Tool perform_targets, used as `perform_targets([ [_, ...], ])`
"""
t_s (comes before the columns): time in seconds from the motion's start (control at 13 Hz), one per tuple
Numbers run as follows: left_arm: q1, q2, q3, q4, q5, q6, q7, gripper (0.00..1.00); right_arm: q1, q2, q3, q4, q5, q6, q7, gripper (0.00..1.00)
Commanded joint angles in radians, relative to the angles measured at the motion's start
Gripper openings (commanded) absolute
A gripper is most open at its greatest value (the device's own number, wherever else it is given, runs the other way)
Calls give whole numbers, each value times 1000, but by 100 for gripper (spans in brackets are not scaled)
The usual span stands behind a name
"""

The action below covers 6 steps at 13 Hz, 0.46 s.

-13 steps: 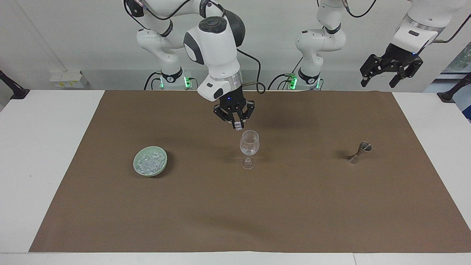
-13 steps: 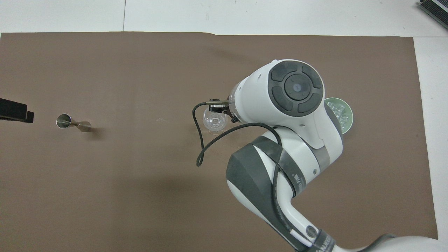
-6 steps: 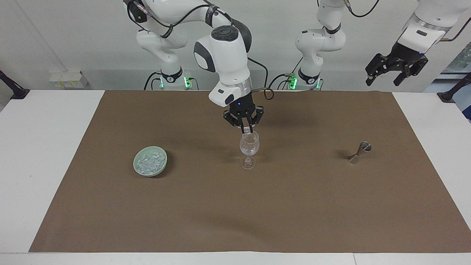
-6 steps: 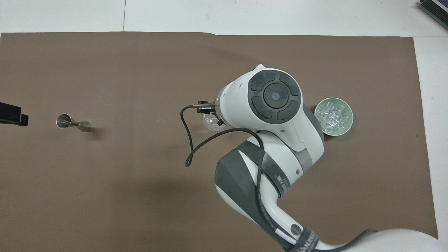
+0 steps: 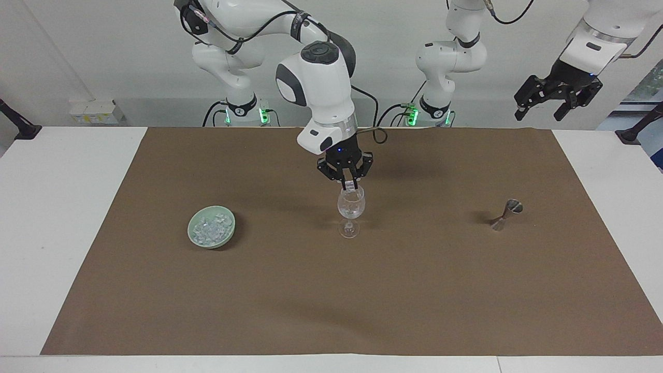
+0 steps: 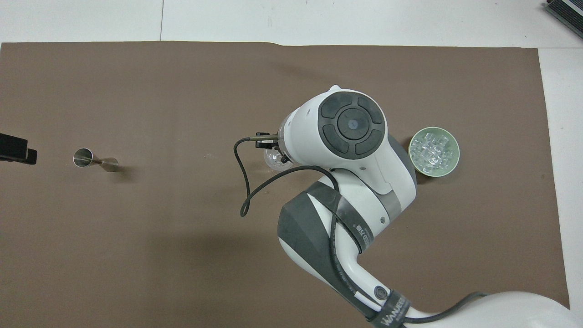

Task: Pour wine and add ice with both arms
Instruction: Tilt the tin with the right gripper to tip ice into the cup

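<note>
Right gripper (image 5: 351, 185) hangs directly over the mouth of the wine glass (image 5: 351, 207), fingertips pinched together on a single small clear ice chunk (image 5: 352, 186), which sits just above the rim. In the overhead view the right arm's wrist covers most of the glass (image 6: 272, 160); only part of its bowl shows past the wrist. The glass stands upright mid-mat on the brown mat (image 5: 331, 290). The rest of the ice (image 5: 210, 228) is piled in the pale green bowl (image 5: 198, 241), which sits beside the glass toward the right arm's end of the table, well apart from it. A small metal jigger (image 5: 506, 214) stands toward the left arm's end, also well apart from the glass. Left gripper (image 5: 541, 110) waits raised over the jigger's end of the mat, fingers spread wide, holding nothing.
</note>
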Motion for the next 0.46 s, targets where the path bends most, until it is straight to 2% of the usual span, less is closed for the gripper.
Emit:
perform_targets([
  [0.0,-6,-5,8,8,-7,-24,3,100,-2,23,15,16,-39,25,31,0],
  [0.39,-6,-5,8,8,-7,-24,3,100,2,35,18,5,-49,43,42,0],
])
